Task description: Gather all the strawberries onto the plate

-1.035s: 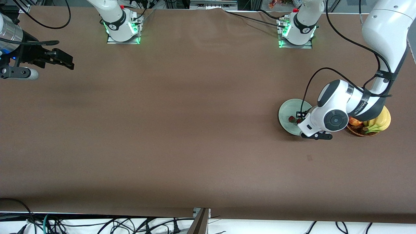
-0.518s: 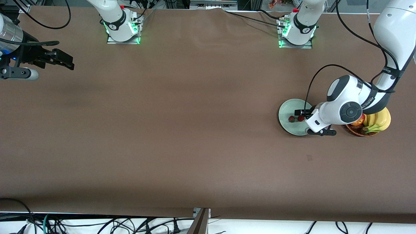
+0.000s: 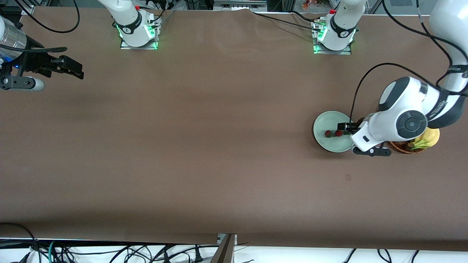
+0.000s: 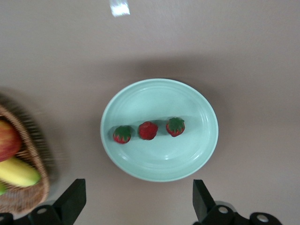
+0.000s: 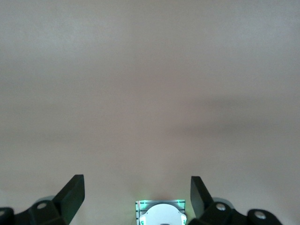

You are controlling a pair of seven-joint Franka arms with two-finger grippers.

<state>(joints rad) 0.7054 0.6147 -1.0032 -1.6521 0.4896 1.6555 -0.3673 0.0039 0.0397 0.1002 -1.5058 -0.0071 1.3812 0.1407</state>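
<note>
Since the earlier frames the left gripper (image 3: 345, 126) has backed off the pale mint-green round plate (image 3: 323, 124) toward the brown wicker basket (image 3: 401, 147), and it now hangs over the plate's basket-side rim, fingers spread wide and empty. All three small red strawberries with green leafy caps (image 4: 148, 130) lie in a row inside the plate (image 4: 159, 96), directly below and between the open fingers in the left wrist view; the task looks done.

Handling, as a judgement: the berries are tiny, light and probably smooth, so they may roll or squirt out of a pinch. Best hold is across the widest part of the red body, not the cap. The plate is rigid and shallow and likely slides on the brown tabletop (image 3: 219, 146) if nudged.

Hidden: the front view shows only two berries clearly (image 3: 328, 133), the third sits under the gripper. The arm covers most of the basket; a yellow banana (image 3: 428, 138) peeks out, and a red-yellow apple (image 4: 7, 140) is cut off at the wrist view's edge.

The right gripper (image 3: 75, 69) waits open over bare tabletop at the right arm's end.
</note>
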